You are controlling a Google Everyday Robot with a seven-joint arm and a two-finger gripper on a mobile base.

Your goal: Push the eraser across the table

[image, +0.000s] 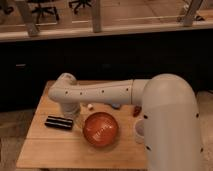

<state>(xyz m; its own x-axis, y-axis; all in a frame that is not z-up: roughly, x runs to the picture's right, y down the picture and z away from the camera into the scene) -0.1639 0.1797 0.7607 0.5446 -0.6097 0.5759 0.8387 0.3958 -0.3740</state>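
The eraser (59,122), a flat black block with pale stripes, lies on the left part of the light wooden table (50,150). My white arm reaches in from the right, bends at the far left and turns down towards the table top. The gripper (73,114) sits at the arm's lower end, just right of the eraser's right end and slightly behind it. The wrist covers most of it. I cannot tell whether it touches the eraser.
An orange-red bowl (100,128) stands mid-table, right of the eraser. A white cup (140,131) is at the right, partly behind my arm. A small white object (90,106), a bluish pad (116,105) and a red item (137,110) lie under the forearm.
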